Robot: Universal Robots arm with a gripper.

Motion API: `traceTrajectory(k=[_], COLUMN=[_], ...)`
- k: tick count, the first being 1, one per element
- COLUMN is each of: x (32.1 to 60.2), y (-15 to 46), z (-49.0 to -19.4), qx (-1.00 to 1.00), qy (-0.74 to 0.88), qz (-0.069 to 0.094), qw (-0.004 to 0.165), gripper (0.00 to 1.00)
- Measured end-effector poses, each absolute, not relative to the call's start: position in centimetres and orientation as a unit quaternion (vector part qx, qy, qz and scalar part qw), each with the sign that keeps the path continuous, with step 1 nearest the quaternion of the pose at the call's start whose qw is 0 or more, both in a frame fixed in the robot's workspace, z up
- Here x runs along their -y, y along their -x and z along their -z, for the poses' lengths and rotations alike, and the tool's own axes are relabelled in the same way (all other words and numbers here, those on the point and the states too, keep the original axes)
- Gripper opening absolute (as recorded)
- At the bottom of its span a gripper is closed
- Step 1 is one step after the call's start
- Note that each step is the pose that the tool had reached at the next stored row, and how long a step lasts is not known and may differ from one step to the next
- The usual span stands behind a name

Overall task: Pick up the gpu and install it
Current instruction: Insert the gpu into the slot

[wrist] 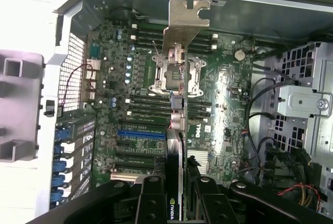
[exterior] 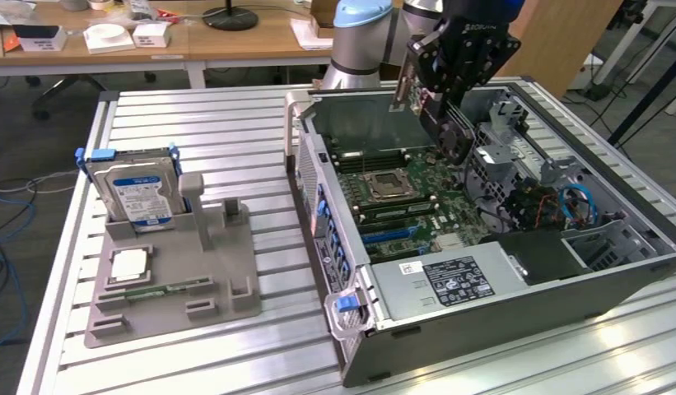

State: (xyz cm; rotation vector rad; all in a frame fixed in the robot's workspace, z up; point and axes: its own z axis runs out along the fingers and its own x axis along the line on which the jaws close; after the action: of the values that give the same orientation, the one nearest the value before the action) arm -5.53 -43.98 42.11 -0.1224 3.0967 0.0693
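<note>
I hold the gpu above the open computer case, over the far part of the motherboard. My gripper is shut on the card's upper edge. In the wrist view the gpu appears edge-on as a thin dark card, and its silver bracket is at the top end of the card. My gripper clamps the card between its black fingers. The card hangs above the motherboard, near the processor socket, apart from the slots below.
A grey fixture on the slatted table holds a hard drive, a small chip and a memory stick. Inside the case are a power supply, a drive cage and loose cables.
</note>
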Motion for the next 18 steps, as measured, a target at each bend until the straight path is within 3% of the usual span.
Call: traceTrajectory(k=[18], x=[43.98], y=[5.53], z=[-42.11], qx=[-0.997], qy=[0.068], qz=[-0.023], qw=[0.02], gripper=[0.26])
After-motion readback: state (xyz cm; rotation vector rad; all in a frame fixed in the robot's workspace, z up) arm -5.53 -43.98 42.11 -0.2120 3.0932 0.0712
